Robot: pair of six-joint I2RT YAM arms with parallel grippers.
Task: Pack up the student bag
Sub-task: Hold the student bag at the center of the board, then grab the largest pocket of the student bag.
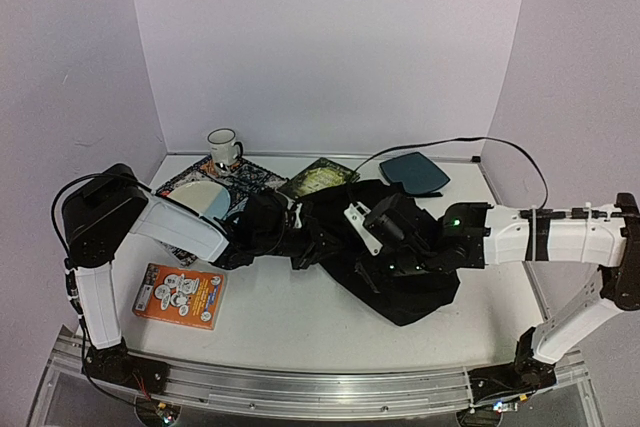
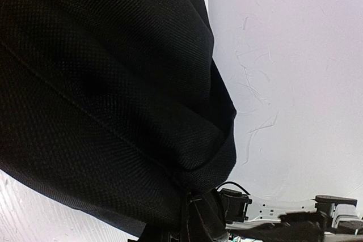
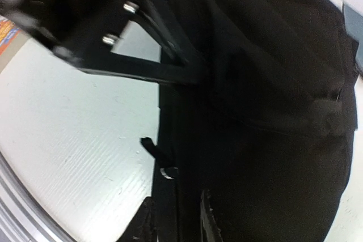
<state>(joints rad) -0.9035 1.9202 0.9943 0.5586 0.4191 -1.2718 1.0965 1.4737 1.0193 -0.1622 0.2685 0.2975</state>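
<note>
Two arms meet over the student bag (image 1: pixel 405 282), slumped mid-way across the table (image 1: pixel 300 322). The left gripper (image 1: pixel 295 235) pinches its fabric tight, seemingly to lift an edge. Whether the right gripper (image 3: pixel 177 219) grips or gapes, I cannot tell.

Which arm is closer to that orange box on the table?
Left. The left arm passes just behind the orange box toward the student bag; the right arm reaches in from the opposite side, across the bag.

L gripper (image 1: pixel 283 232) tips at left edge of student bag (image 2: pixel 113 83)
</note>
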